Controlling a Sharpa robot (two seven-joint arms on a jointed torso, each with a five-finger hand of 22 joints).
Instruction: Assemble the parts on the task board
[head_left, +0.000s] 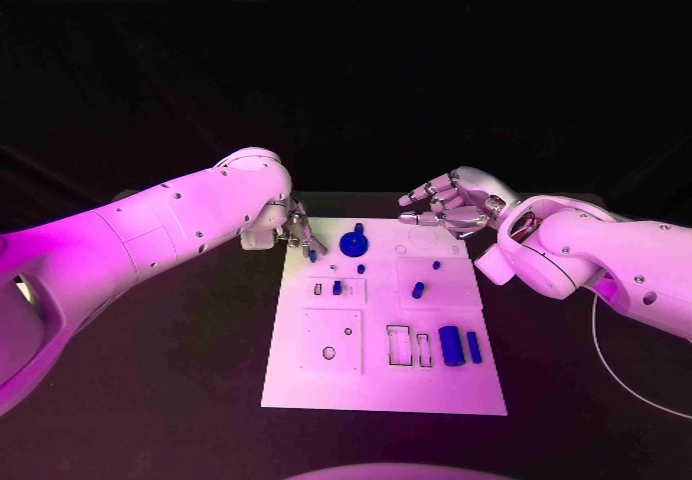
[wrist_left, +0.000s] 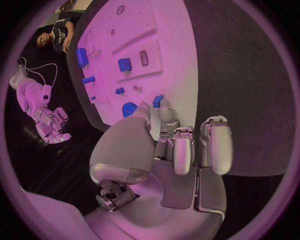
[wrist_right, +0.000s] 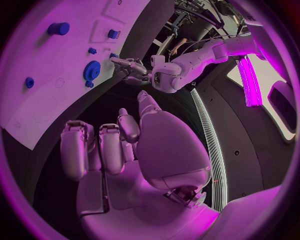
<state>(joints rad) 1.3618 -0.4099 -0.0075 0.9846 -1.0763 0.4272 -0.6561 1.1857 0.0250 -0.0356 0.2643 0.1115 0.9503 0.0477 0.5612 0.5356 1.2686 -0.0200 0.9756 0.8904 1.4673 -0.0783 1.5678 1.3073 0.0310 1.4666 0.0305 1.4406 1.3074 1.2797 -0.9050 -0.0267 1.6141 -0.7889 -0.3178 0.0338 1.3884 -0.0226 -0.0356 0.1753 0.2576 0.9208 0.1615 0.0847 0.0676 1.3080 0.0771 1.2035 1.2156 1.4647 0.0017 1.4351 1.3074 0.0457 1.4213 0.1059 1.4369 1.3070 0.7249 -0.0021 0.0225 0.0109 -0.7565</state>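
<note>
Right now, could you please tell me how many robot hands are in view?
2: the left hand by the board's far left corner, and the right hand by its far right corner.

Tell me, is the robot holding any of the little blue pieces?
The left hand has its fingers at a small blue piece but doesn't hold it yet, at the white task board's far left corner. The right hand holds nothing.
</note>
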